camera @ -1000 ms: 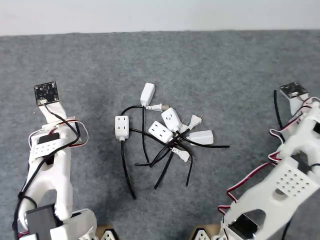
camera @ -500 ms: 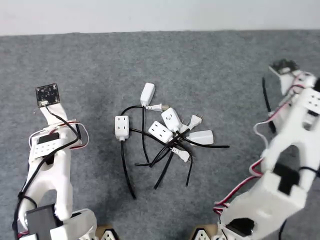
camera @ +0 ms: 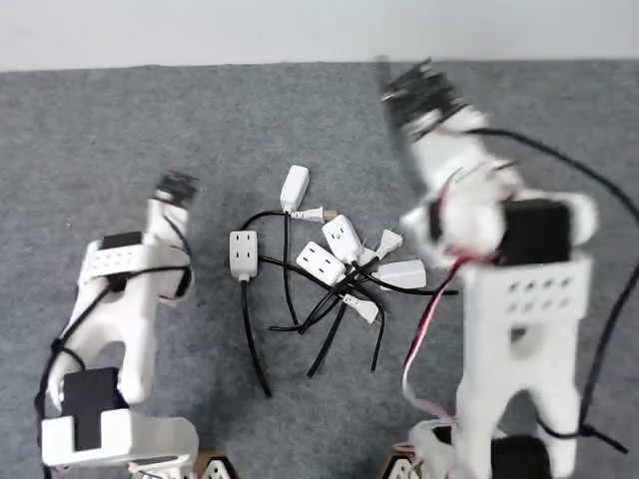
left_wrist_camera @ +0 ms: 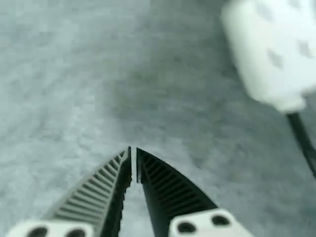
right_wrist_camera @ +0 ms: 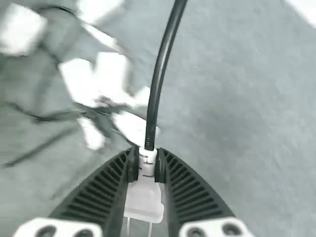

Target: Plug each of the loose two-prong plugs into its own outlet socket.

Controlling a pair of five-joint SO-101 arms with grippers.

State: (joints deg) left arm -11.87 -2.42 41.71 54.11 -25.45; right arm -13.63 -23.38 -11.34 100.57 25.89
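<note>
- Both arms have swung in from the table's sides. The right arm (camera: 514, 289) now looms just right of the pile (camera: 334, 284), and the left arm (camera: 125, 289) closes in from the other side. The pile itself hasn't budged.
- Right gripper (right_wrist_camera: 145, 150): its jaws are clamped tight on a white plug (right_wrist_camera: 143, 197), whose black cord (right_wrist_camera: 160, 74) runs out past the tips.
- Left gripper (left_wrist_camera: 133, 150): its jaws are all but touching with nothing between them. It hovers over bare carpet (left_wrist_camera: 74, 74), with an outlet block (left_wrist_camera: 274, 49) near, ahead and off to one side. That is likely the block at the pile's left edge.
- In the heap, a second block (camera: 342, 237) and a third block (camera: 320, 261) sit in the middle, and loose plugs (camera: 389, 241) lie among crossed cords.
- Trouble ahead: the held plug's prongs seem to point back toward the wrist, so it probably can't be pushed in as gripped and would need a regrasp or handover.
- The trailing cord could catch in the tangle and drag blocks along with it.
- A block that isn't pinned may skid on the carpet under a push, and the left jaws would have to open before they could steady one.
- Room to work: there is open carpet on every side of the pile, especially on the far side up to the pale strip (camera: 300, 30). The near edge is tighter, with both arm bases there.
</note>
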